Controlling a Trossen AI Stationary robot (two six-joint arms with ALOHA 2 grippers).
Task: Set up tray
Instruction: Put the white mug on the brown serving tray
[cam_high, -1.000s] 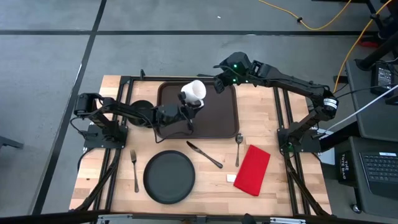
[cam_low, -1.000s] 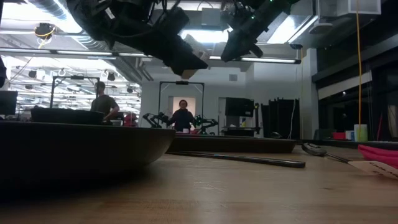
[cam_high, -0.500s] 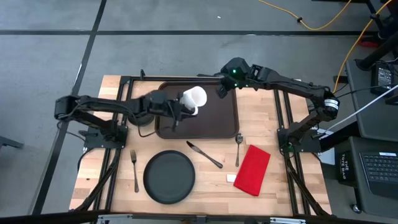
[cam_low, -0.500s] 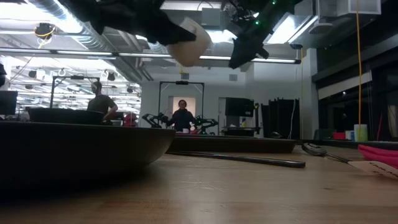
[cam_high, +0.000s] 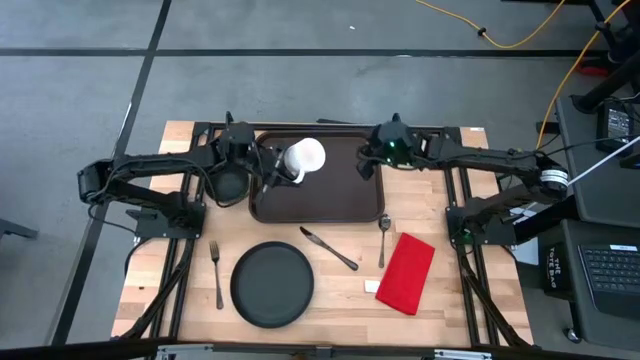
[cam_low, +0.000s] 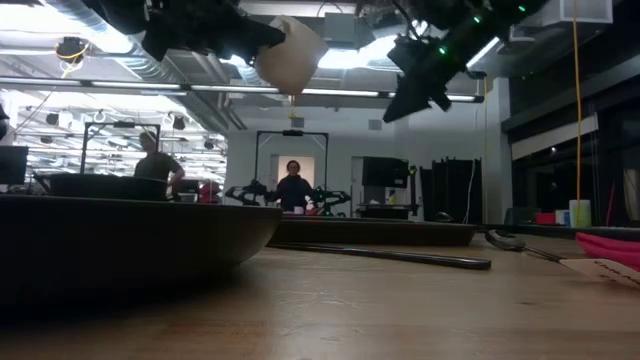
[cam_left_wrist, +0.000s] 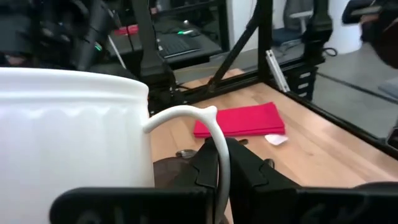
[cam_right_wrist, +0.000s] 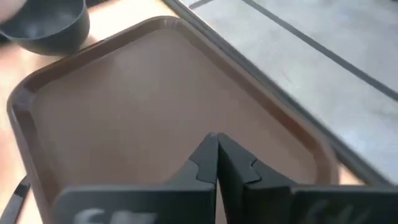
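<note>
At the far edge of the desk (cam_high: 470, 320), seen from above, the tray (cam_high: 335, 195) lies with its long axis across the desk, between the two arms. The left gripper (cam_high: 272, 166) hangs over the tray's left end, its jaws closed on the handle of a white mug (cam_high: 303, 158) held clear of the tray floor. The right gripper (cam_high: 368, 166) hangs over the tray's right end with its jaws pressed together on nothing. Both are about equally near the tray, one at each short side. Nearer the front lie a black plate (cam_high: 272, 284), a fork (cam_high: 216, 272), a knife (cam_high: 329, 248), a spoon (cam_high: 383, 238) and a red napkin (cam_high: 406, 272).

From table height the mug (cam_low: 289, 55) hangs high in the left arm's hold, the right gripper (cam_low: 408, 96) beside it at about the same height; the tray (cam_low: 375, 232) shows as a thin dark band well below both.

The left wrist view is filled by the mug (cam_left_wrist: 74, 143), its handle (cam_left_wrist: 208, 134) running down between the closed jaws, the napkin (cam_left_wrist: 239, 119) beyond.

The right wrist view looks down on the tray (cam_right_wrist: 155, 106), bare under the closed jaws, which point, as far as the blur allows, towards its far corner; a dark bowl (cam_right_wrist: 46, 25) sits just outside the rim
</note>
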